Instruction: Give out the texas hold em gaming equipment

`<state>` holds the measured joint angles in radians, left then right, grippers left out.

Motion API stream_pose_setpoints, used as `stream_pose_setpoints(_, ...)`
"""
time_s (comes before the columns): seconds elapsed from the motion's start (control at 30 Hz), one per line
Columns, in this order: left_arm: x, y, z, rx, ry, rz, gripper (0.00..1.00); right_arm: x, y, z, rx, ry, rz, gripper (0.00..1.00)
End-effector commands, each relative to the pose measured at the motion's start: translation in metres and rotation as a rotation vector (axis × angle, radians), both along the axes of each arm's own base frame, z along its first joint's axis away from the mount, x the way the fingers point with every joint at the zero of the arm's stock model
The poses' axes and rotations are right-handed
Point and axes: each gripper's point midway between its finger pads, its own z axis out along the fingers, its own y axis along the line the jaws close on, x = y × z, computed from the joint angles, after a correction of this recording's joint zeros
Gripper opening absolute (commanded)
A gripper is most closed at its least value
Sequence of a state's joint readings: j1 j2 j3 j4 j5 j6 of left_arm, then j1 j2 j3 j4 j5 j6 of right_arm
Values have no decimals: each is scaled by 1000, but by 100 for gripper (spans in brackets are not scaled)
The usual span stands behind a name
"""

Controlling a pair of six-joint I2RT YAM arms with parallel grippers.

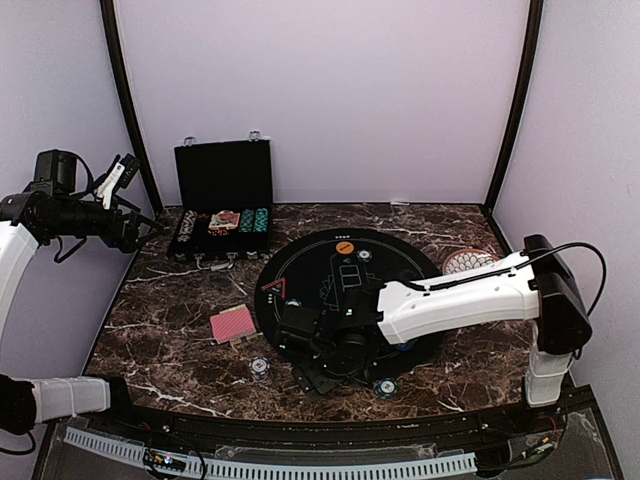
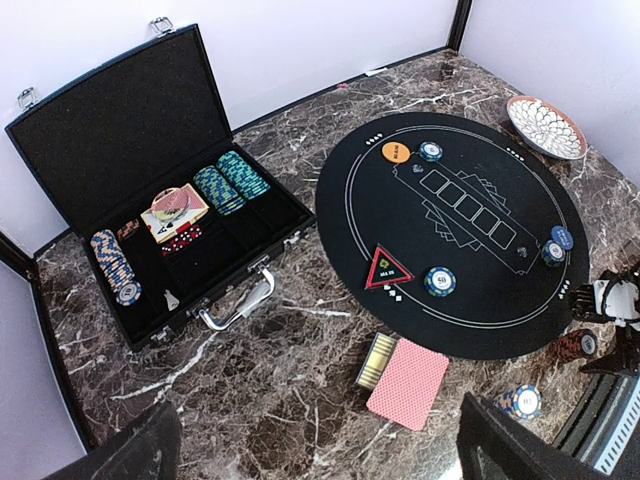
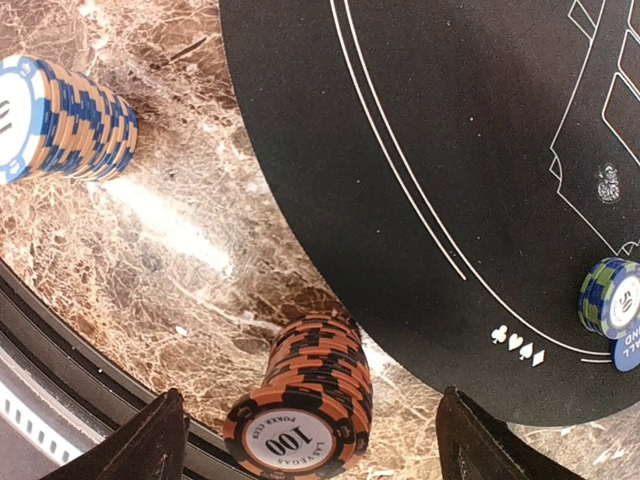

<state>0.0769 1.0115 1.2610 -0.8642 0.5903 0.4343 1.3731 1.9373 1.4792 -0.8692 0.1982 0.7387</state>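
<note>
The landmark is the round black felt mat (image 1: 300,262) printed with white card outlines, lying in the middle of the brown marble table (image 1: 170,350). The right gripper (image 3: 310,392) reaches over the mat's near edge. Its jaws stand wide apart on either side of a stack of orange-and-black striped poker chips (image 3: 305,405). Neither finger touches the stack, which stands free on the marble just off the mat's near rim. That spot reads as one player's seat, which would explain why the chips are outside the felt rather than on it.

A stack of blue-and-tan striped poker chips (image 3: 62,115) stands along the same rim, off the mat's near-left side, apparently a second seat's share. The red-backed playing cards (image 2: 407,383) lie just off the mat's left rim, handy for dealing. On the mat, an orange marker disc (image 2: 396,152) sits by the far edge and a blue marker disc (image 2: 562,237) by the near edge. Each has a small chip stack beside it, so they probably mark positions.

The left gripper (image 2: 320,405) hangs high and well to the left of the mat, jaws spread and empty, a pose that leaves the working arm room. The black hinged case (image 2: 110,110), open beyond the mat's far-left side, holds more chips, so distribution looks only partly done.
</note>
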Motion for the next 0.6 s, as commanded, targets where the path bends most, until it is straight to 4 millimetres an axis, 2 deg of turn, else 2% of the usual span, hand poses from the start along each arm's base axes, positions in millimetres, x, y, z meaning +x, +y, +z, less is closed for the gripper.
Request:
stream_pose_setpoints(0.0, -5, 0, 13, 2, -33, -8, 99, -2, 8, -1, 7, 2, 14, 86)
stream_pose_setpoints(0.2, -5, 0, 13, 7, -38, -5, 99, -2, 7, -10, -9, 2, 16, 81)
stream_pose_setpoints(0.57, -5, 1, 12, 9, -37, -3, 99, 0, 6, -12, -13, -6, 10, 67)
